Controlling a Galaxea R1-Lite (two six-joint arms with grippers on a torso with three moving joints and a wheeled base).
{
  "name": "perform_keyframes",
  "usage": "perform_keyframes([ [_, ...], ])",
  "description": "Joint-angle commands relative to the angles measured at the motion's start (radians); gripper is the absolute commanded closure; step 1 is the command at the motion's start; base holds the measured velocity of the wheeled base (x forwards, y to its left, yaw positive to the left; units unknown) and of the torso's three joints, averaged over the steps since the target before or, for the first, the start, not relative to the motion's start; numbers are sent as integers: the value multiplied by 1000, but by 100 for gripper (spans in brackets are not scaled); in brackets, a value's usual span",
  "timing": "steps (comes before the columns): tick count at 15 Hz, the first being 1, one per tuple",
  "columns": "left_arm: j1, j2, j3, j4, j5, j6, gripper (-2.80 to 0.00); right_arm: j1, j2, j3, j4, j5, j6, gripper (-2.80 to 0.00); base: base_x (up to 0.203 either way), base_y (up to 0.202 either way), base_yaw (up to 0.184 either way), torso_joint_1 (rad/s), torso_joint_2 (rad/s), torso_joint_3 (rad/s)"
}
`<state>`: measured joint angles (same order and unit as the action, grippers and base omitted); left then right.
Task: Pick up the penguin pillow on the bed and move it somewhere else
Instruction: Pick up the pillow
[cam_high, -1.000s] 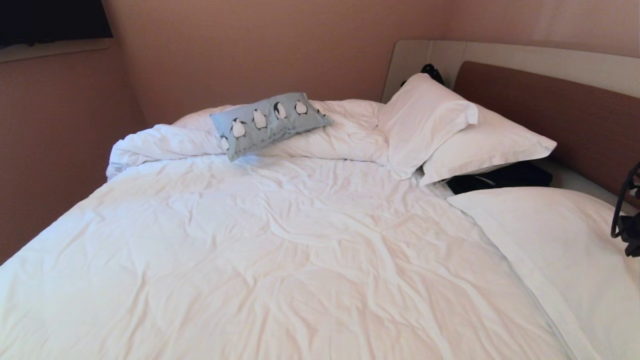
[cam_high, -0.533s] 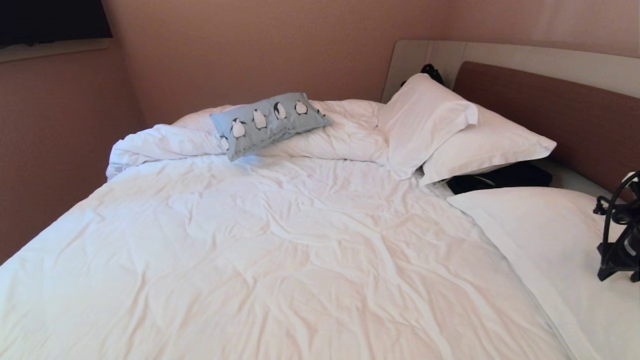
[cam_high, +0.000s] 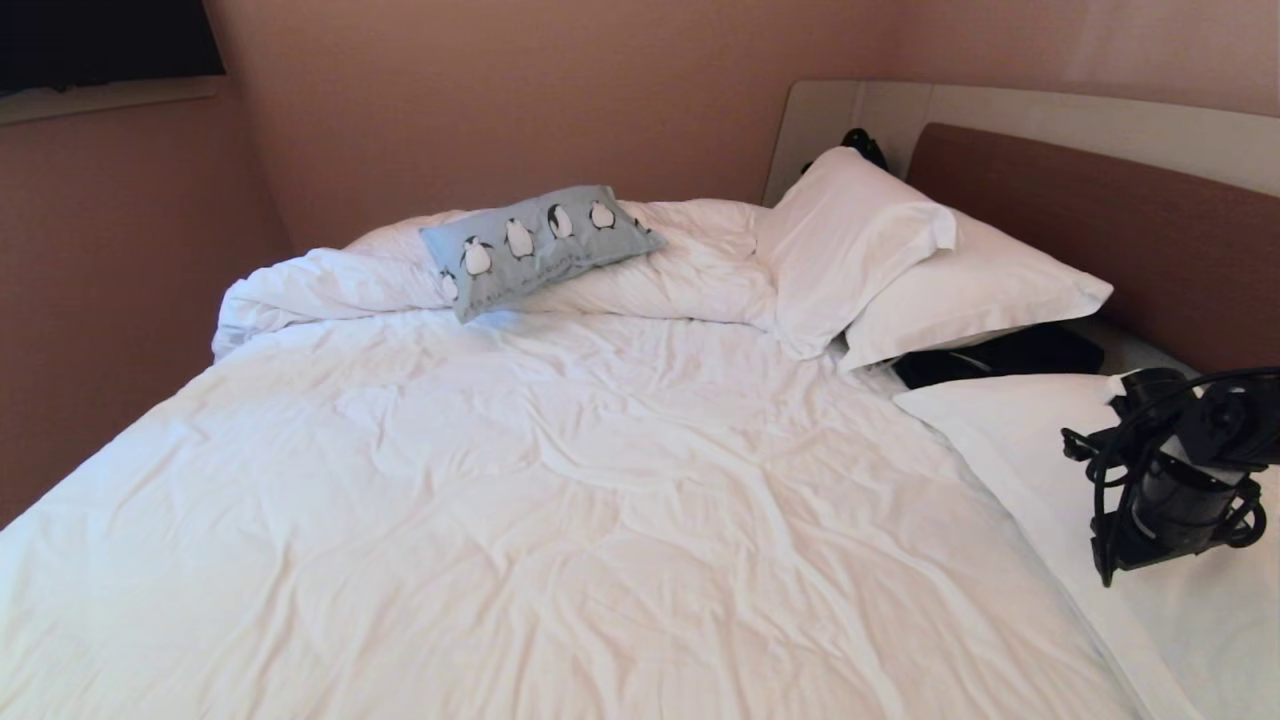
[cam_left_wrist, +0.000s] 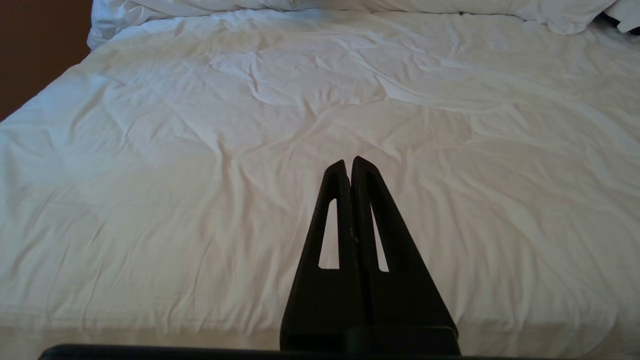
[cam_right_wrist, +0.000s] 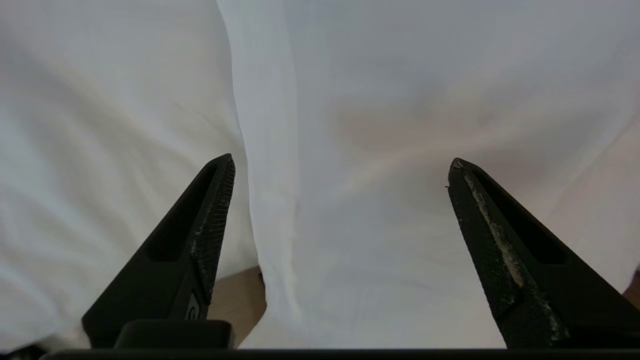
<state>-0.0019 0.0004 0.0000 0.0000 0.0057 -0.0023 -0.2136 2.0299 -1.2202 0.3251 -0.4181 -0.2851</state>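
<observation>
Right claw (cam_right_wrist: 340, 165): fingers spread wide, nothing between them, poised over the near white pillow (cam_high: 1010, 440) at the right edge of the bed (cam_high: 560, 500). In the head view the right arm's dark wrist and cabling (cam_high: 1170, 480) sit above that pillow's right part, and the fingertips themselves are not visible there.

Left claw (cam_left_wrist: 350, 162): fingers pressed together, empty, pointing across the rumpled white duvet (cam_left_wrist: 250, 125) from the near side of the bed. Not visible in the head view.

Penguin pillow (cam_high: 535, 245): lies on the bunched-up fold of duvet at the far side of the bed, left of centre, tilted with its right end farther away. It is well apart from both claws and untouched.

Two further white pillows (cam_high: 900, 260) lean together at the far right against the brown headboard (cam_high: 1120, 230). A dark object (cam_high: 1000, 355) lies between them and the near white pillow; its nature cannot be determined.
</observation>
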Motion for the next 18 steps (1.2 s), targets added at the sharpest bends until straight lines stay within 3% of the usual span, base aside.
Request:
perform_keyframes([
  [1,0,0,1,0,0,1,0,43,39,35,-191,-166,-2,-280,0,0,0,0,0,0],
  [5,0,1,0,0,0,1,0,94,137,68,-310,-277,0,-280,0,0,0,0,0,0],
  [8,0,0,2,0,0,-1,0,132,165,97,-331,-293,0,-280,0,0,0,0,0,0],
  [15,0,0,0,0,0,1,0,167,259,120,-444,-432,-21,-280,0,0,0,0,0,0],
  [18,0,0,0,0,0,-1,0,183,279,131,-481,-440,-23,-280,0,0,0,0,0,0],
])
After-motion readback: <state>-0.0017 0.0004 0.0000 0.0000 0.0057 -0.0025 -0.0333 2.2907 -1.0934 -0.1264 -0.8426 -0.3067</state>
